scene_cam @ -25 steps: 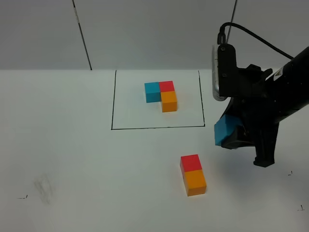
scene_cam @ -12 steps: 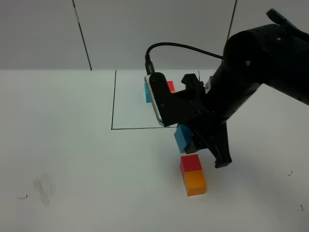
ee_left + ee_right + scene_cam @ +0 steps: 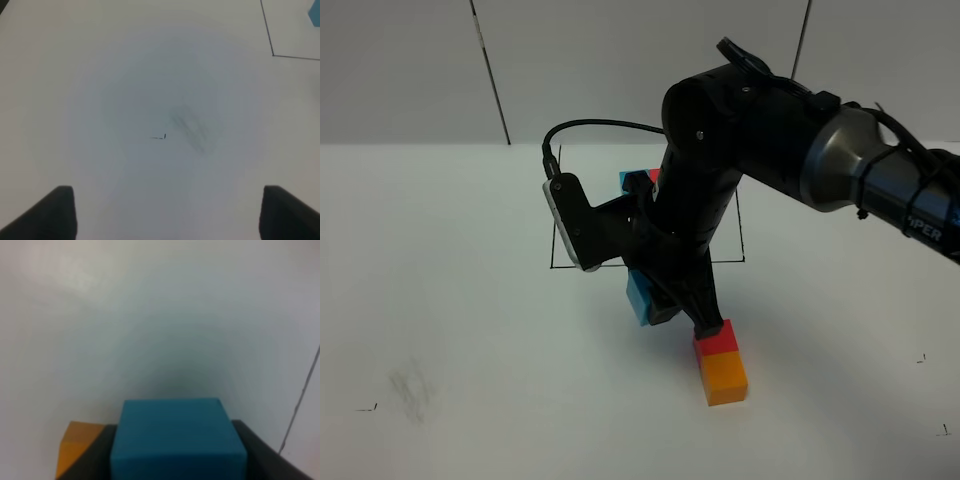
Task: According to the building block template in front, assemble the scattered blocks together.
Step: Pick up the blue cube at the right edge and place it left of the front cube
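Note:
My right gripper [image 3: 662, 306] is shut on the light blue cube [image 3: 640, 298] and holds it well above the table, just left of the red cube [image 3: 716, 338]. The red cube touches the orange cube [image 3: 724, 375] in a row. In the right wrist view the blue cube [image 3: 177, 437] sits between the dark fingers [image 3: 252, 452], with the orange cube [image 3: 77, 445] beside it. The template [image 3: 626, 180] is mostly hidden behind the arm; its black frame [image 3: 552, 225] shows. My left gripper [image 3: 170, 215] is open and empty over bare table.
A grey smudge [image 3: 410, 385] marks the table at front left and also shows in the left wrist view [image 3: 192, 130]. That view catches the frame's corner [image 3: 273, 54]. Small black tick marks [image 3: 922, 359] lie near the table's front corners.
My right arm has swung left across the table with the light blue cube, from the right side to just left of the red cube. The red and orange cubes have not moved.

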